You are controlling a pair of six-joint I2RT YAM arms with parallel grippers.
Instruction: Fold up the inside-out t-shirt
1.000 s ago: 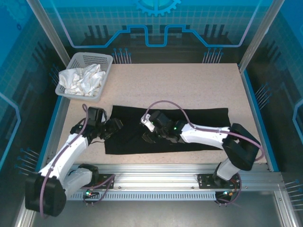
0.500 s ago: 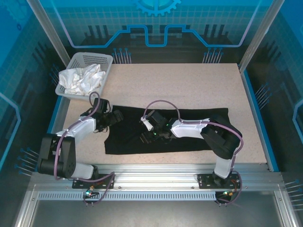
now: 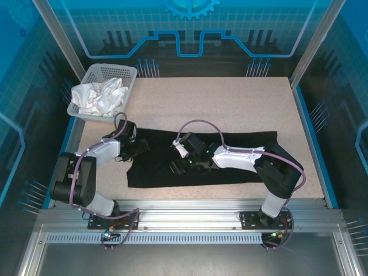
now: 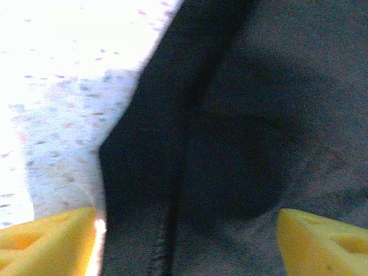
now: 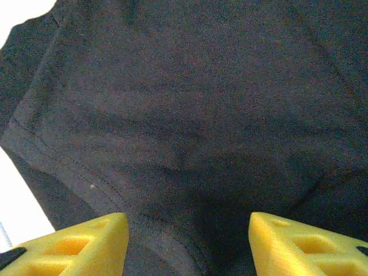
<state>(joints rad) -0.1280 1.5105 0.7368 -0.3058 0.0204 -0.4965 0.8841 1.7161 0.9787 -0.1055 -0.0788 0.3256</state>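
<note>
black t-shirt (image 3: 155, 172) on table (image 3: 230, 103), cloth (image 3: 100, 98) in basket (image 3: 109, 70)

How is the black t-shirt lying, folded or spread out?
Folded at least once: the t-shirt lies as a long band on the table, and a stitched hem overlies another layer in the right wrist view.

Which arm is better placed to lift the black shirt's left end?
Left arm: its jaws stand open astride the left edge of the t-shirt; the right arm has its jaws over the middle.
</note>
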